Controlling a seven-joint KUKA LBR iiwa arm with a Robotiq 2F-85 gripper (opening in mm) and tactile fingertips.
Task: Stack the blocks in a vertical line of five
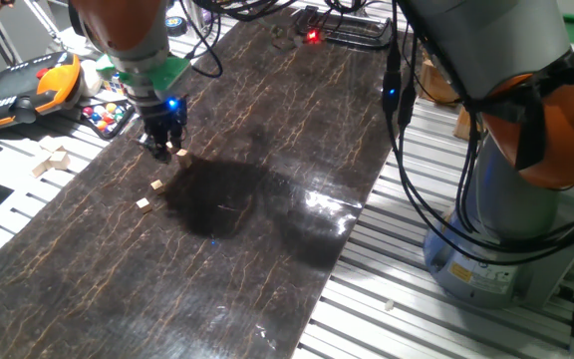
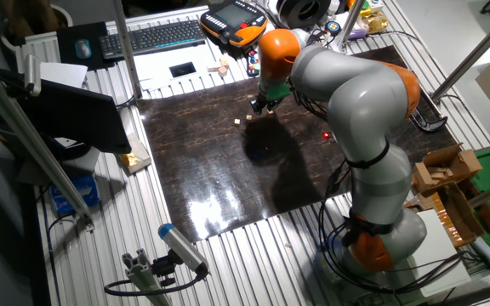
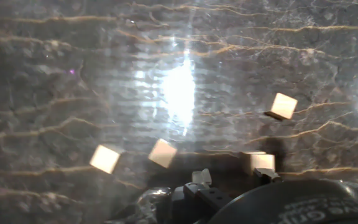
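Observation:
Several tiny tan blocks lie on the dark marbled mat (image 1: 267,229). In the hand view one block (image 3: 105,158) lies at the left and a second block (image 3: 163,153) beside it. A third block (image 3: 283,105) sits farther off at the right, and a fourth block (image 3: 258,162) rests right by the right fingertip. My gripper (image 1: 164,146) hovers low over the mat's far left part, with one block (image 1: 181,154) just beside it and two more blocks (image 1: 157,184) (image 1: 143,203) nearer the camera. The gripper (image 3: 232,179) looks open, with nothing between its fingers. No stack shows clearly.
Larger pale wooden blocks (image 1: 53,160) lie off the mat at the left. An orange teach pendant (image 1: 23,88) and a small box of multicoloured balls sit behind them. The robot base (image 1: 506,229) and cables stand at the right.

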